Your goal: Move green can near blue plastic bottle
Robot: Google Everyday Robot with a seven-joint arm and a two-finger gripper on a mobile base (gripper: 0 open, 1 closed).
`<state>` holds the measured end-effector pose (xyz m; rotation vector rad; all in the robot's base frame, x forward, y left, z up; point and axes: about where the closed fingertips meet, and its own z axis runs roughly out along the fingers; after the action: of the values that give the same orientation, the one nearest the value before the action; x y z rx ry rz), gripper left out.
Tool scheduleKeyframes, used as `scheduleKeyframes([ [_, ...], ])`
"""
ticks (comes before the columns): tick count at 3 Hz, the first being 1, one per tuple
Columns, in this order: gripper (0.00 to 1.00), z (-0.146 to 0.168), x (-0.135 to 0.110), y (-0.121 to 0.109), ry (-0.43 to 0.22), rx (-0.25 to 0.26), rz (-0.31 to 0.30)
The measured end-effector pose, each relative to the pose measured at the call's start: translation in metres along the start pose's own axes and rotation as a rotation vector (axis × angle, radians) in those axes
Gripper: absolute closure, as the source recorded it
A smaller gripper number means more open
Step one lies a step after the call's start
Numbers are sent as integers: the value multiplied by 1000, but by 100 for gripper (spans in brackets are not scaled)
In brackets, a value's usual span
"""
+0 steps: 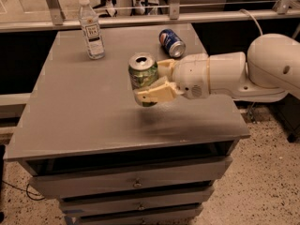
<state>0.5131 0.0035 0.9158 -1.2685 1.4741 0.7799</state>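
Across most of the view spreads the grey counter (79, 111), with drawers (136, 184) beneath its near edge. From the right edge the white arm (234, 74) reaches in toward the middle, ending in the tool (147, 82). The tool is clamped on the green can (142, 71), one pale finger across the can's near side and the other behind it. The can stands upright in that grasp, silver top up, over the centre of the counter. It seems to hang just off the surface, with a shadow below it. Near the far-left corner stands the blue plastic bottle (91, 29), upright and well apart from the can. A blue soda can (172, 42) lies on its side near the far edge, just behind the tool. The coming move likely turns on one line: the bottle lies away and to the left of the tool, so the can must travel toward that far-left corner and be set down upright beside the bottle without knocking it.
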Motion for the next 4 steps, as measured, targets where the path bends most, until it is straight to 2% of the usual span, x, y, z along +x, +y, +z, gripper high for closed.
scheduleKeyframes([
  [2, 100, 2, -8, 0, -18, 4, -17],
  [3, 100, 18, -20, -29, -39, 27, -57],
  [4, 100, 57, -38, -80, -60, 34, -94],
])
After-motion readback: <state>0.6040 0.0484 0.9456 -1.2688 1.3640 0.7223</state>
